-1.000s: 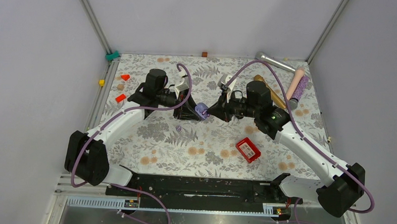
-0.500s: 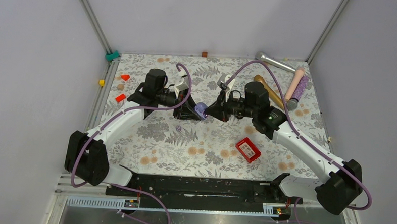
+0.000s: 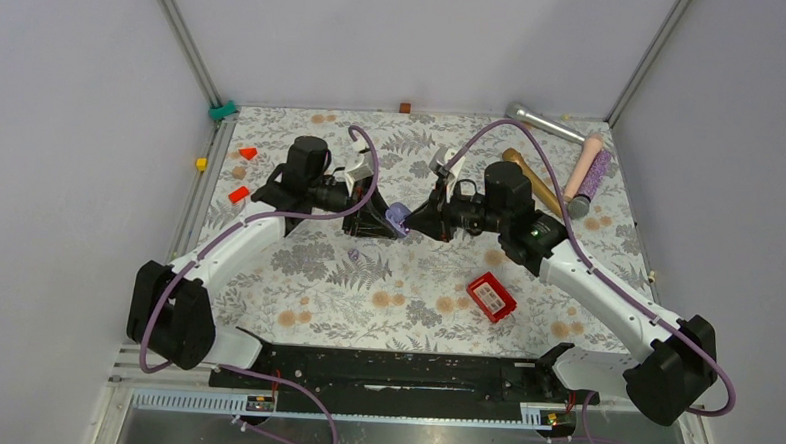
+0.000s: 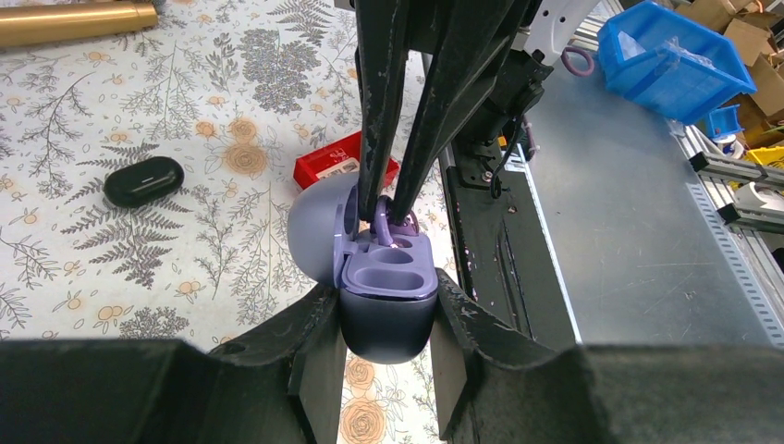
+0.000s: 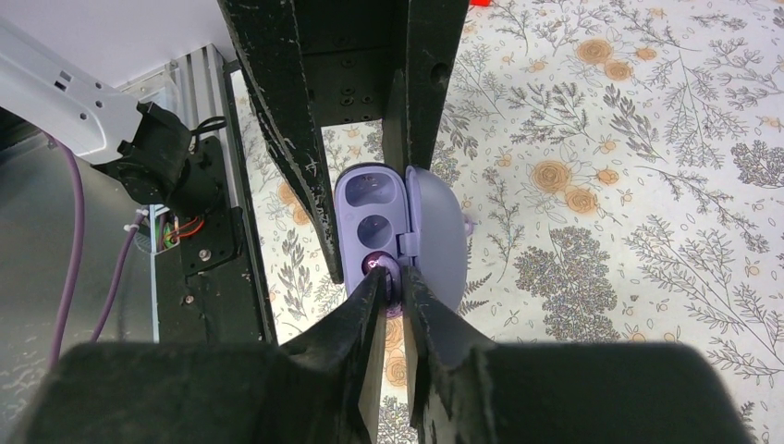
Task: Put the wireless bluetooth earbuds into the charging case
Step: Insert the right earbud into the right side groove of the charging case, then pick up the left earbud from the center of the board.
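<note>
Earbud, pale purple, sits at the lowest socket of the open charging case, right between the right claw tips. Those tips stand close on either side of it; whether they squeeze it or merely flank it I cannot tell. The bud is too small to tell which way it points. The left claw is clenched on the case's dark lower body and holds it off the surface near the middle. In the right wrist view the case's long axis runs up and down, its socket face toward the right claw and its lid swung open to the right. 1 more purple bud lies on the surface below the claws.
</note>
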Action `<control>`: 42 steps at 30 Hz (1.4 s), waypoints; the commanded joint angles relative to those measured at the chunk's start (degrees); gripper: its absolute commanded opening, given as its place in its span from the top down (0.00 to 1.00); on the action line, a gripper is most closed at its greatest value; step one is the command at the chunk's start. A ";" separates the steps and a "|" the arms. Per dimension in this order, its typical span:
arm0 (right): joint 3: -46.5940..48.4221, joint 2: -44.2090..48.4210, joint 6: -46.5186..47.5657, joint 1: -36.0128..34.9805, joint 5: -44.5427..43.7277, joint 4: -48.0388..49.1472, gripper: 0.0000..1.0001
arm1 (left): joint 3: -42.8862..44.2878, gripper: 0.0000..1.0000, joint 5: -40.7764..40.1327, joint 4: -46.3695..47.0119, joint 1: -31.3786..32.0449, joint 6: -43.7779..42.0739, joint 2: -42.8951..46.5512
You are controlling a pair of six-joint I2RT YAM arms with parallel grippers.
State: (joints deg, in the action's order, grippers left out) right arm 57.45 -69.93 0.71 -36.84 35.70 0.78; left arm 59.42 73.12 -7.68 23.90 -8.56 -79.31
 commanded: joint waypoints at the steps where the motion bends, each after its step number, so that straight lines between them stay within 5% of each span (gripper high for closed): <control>1: 1.01 0.44 1.39 0.21 1.25 1.07 0.79 | -0.04 1.00 2.27 1.51 0.18 -1.57 2.80; 11: 3.71 2.72 0.39 1.83 4.10 -2.67 0.65 | 0.11 1.00 2.44 1.49 0.18 -1.55 2.63; 19: 2.19 3.82 -5.58 5.62 8.14 2.59 0.65 | 0.38 1.00 2.94 1.28 0.18 -1.57 2.64; 25: 1.96 5.66 -3.92 7.33 8.49 2.55 0.67 | 7.37 1.00 -0.46 -17.51 -0.40 -15.29 3.47; 31: 1.36 7.58 -2.21 10.52 4.41 1.12 0.72 | 8.83 1.00 -2.05 -17.98 -6.76 -15.60 6.58; 35: -0.81 6.45 -5.06 10.91 -8.14 -0.32 0.58 | 12.22 1.00 -2.28 -24.97 -12.57 -21.37 7.72; 37: -0.33 4.02 -3.96 11.00 -4.99 -2.73 0.50 | 14.34 1.00 -4.19 -30.27 -14.92 -25.33 8.08; 39: 0.94 0.68 -5.00 10.96 -1.14 -3.53 0.63 | 15.33 1.00 -6.91 -34.76 -16.65 -28.21 8.64; 42: 4.38 -6.60 -7.65 10.15 2.35 -4.86 0.65 | 13.29 1.00 -7.76 -36.61 -19.71 -29.51 10.18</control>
State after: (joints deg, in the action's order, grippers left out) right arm 58.00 -69.01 -4.08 -26.09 34.63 -1.34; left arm 72.23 67.75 -37.80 6.92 -31.99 -72.18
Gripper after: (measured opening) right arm 0.351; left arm 0.339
